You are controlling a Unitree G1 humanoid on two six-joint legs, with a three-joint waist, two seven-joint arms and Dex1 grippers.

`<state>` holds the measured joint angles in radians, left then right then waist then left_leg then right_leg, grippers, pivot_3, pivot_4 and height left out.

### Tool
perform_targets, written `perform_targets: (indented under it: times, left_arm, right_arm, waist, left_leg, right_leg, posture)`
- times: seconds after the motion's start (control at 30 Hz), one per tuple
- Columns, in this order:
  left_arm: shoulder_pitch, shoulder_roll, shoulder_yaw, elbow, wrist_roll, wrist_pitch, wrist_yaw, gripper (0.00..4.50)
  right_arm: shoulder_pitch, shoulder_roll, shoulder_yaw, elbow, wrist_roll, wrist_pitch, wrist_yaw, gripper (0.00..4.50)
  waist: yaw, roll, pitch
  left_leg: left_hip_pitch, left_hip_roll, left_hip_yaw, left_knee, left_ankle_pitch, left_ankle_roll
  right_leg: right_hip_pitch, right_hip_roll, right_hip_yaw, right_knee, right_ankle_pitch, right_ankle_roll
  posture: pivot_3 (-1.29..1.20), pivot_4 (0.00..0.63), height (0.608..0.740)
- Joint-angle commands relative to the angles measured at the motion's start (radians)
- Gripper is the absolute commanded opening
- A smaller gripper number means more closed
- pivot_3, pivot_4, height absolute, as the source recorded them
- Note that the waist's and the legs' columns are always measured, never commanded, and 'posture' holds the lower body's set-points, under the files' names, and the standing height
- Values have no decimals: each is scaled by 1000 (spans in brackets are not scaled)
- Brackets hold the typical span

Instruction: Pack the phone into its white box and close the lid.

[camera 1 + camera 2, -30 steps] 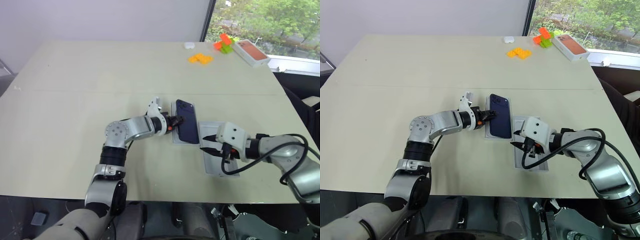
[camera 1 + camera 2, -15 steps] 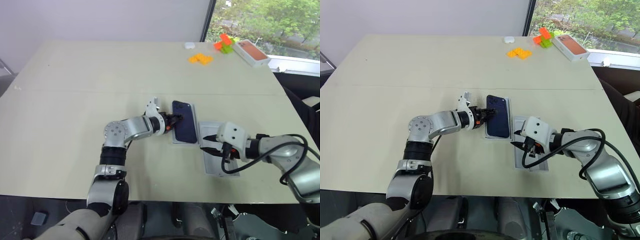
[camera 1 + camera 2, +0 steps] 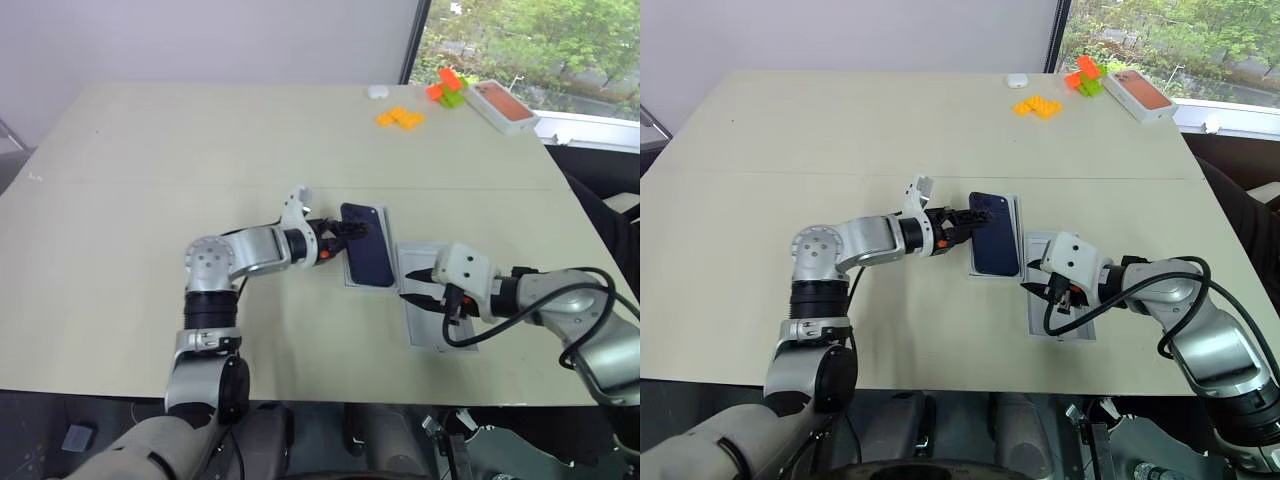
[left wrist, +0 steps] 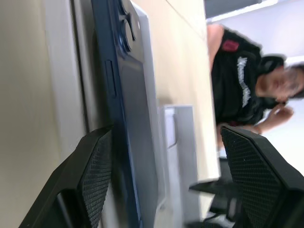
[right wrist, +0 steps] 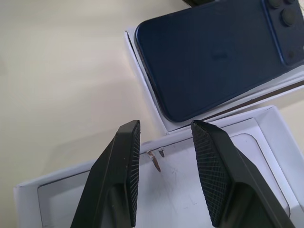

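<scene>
Beige table (image 3: pixel 150 200) is carrying everything: phone (image 3: pixel 366 257) is lying askew over box (image 3: pixel 1012 206), not seated flat. Left gripper (image 3: pixel 343 230) is sitting beside phone, fingers apart, gripping nothing. Right gripper (image 3: pixel 408 285) is hovering over lid (image 3: pixel 440 335), fingers parted, empty, lid lying inside-up.
</scene>
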<state>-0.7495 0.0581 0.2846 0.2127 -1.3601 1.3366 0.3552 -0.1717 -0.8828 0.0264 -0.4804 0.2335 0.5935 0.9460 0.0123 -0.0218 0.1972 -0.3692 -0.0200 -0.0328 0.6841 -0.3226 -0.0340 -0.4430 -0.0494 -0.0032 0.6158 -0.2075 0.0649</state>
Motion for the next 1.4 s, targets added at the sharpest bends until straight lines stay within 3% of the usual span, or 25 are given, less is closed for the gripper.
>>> perform_targets:
  times: [0.03, 0.27, 0.47, 0.8, 1.1, 1.27, 1.4]
  left_arm:
    - [3, 36, 31, -63, -73, 35, 30, 3675]
    - [13, 117, 90, -69, -132, -20, 68, 3675]
    - [61, 188, 95, -105, -54, -100, 7, 3675]
    - [280, 423, -168, -447, 351, -301, -426, 3675]
    - [426, 566, -321, -598, 629, -533, -733, 3675]
    - [510, 619, -357, -640, 741, -669, -886, 3675]
    - [592, 652, -366, -711, 740, -741, -1034, 3675]
  right_arm:
    - [-23, -3, -5, -8, 7, -17, -2, 1800]
    - [-45, 2, 11, 11, 4, -30, 3, 1800]
    - [-74, 20, 21, 32, -3, -27, -21, 1800]
    - [-114, 47, 38, 64, -25, -59, -50, 1800]
    - [-116, 23, 80, 62, -40, -93, 1, 1800]
    - [-108, 7, 126, 59, -82, -133, 26, 1800]
    - [-123, 18, 154, 79, -113, -153, 27, 1800]
  waist:
    - [1, 0, 0]
    - [1, 0, 0]
    - [0, 0, 0]
    - [0, 1, 0]
    - [-2, 1, -1]
    - [-1, 1, -1]
    - [-2, 1, -1]
  left_leg:
    - [0, 0, 0, 0, 0, 0]
    - [1, 0, 0, 0, 1, -2]
    - [2, 0, 0, 0, 1, -2]
    - [1, 0, 1, 0, 2, -3]
    - [2, 1, 1, 0, -3, 6]
    - [2, 1, 1, 0, -3, 7]
    - [2, 4, 2, 0, -4, 8]
  right_leg:
    - [0, 0, 0, 0, 0, 0]
    - [0, 0, 0, 2, 0, -1]
    - [0, 0, 0, 3, 1, -1]
    - [0, -1, 0, 2, 1, -2]
    - [0, 0, 0, 3, 1, -2]
    - [0, 1, 0, 2, 1, -2]
    - [0, 1, 1, 2, 1, -2]
  posture:
    - [0, 150, 740]
    - [0, 150, 740]
    - [0, 150, 740]
    - [0, 150, 740]
    - [0, 150, 740]
    - [0, 150, 740]
    - [0, 150, 740]
